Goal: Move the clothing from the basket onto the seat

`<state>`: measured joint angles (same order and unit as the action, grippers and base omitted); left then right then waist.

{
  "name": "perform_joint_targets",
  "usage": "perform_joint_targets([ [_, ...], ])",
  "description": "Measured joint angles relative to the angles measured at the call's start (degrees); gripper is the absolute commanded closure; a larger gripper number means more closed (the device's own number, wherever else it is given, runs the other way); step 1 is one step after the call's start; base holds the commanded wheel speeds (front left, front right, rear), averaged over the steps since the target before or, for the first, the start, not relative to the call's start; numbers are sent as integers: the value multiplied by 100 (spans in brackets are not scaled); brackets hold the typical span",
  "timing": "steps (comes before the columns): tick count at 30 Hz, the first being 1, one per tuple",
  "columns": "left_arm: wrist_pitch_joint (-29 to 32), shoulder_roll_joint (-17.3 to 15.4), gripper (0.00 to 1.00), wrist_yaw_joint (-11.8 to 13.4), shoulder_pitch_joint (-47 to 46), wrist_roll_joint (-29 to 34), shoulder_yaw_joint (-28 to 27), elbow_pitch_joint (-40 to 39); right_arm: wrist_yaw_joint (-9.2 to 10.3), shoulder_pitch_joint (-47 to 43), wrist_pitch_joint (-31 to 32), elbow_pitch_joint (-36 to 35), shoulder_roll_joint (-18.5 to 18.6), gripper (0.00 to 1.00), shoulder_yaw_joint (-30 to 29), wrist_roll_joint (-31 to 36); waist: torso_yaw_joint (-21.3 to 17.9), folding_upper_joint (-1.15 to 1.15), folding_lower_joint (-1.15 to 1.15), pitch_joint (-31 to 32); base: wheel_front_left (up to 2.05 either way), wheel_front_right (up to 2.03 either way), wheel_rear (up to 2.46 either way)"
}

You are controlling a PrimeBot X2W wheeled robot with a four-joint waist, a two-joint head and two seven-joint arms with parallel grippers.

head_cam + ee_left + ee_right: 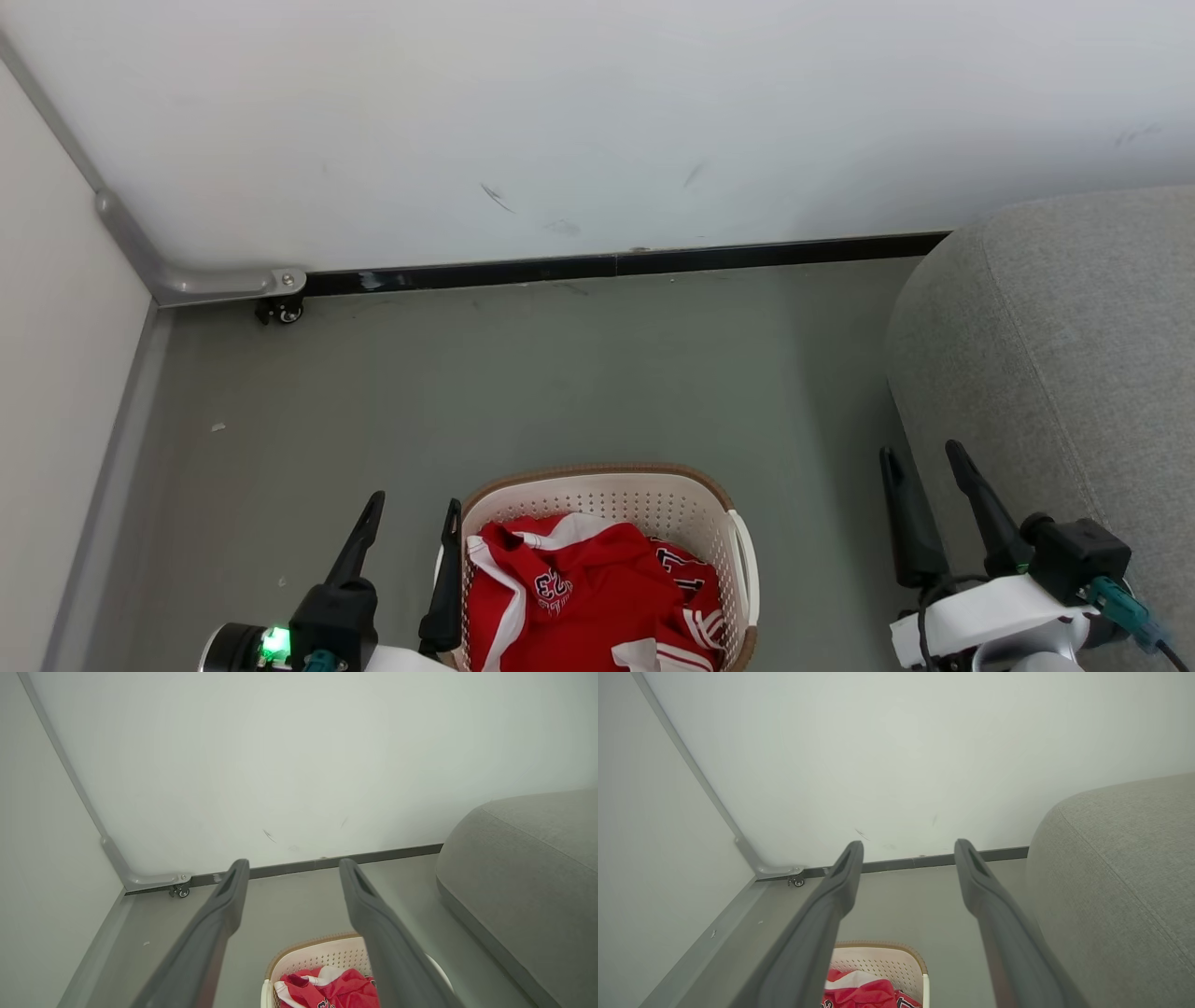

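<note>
Clothing (pixel 597 597), red with white trim, piled inside the basket (pixel 611 485). My left gripper (pixel 415 504) is at the basket's left rim, fingers spread wide, empty. My right gripper (pixel 920 452) is right of the basket, also wide, empty. The seat (pixel 1055 355) is farther right.

Grey floor (pixel 560 373), two things
The basket (pixel 653 509) stands on it; the seat (pixel 1055 355) rests to its right, apart from it.

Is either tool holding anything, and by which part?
Nothing is held: left tool and right tool stand open, empty; the clothing lies in the basket.
</note>
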<state>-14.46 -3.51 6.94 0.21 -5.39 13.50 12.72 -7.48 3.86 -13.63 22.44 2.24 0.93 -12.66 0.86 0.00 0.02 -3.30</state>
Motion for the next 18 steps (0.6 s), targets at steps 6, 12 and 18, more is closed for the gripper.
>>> perform_joint_targets([
  [6,-1,-87,0,-125,-217,111,94,140,0,1,-4,-67,1,0,-70,11,-34,0,0,-111,0,0,0],
  [12,-1,-146,0,-200,-445,225,205,349,0,5,-7,-186,2,0,-256,66,-84,0,0,-262,0,0,0],
  [18,-1,-185,0,-299,-643,398,353,653,0,23,-8,-309,1,0,-354,67,-151,0,0,-454,0,0,0],
])
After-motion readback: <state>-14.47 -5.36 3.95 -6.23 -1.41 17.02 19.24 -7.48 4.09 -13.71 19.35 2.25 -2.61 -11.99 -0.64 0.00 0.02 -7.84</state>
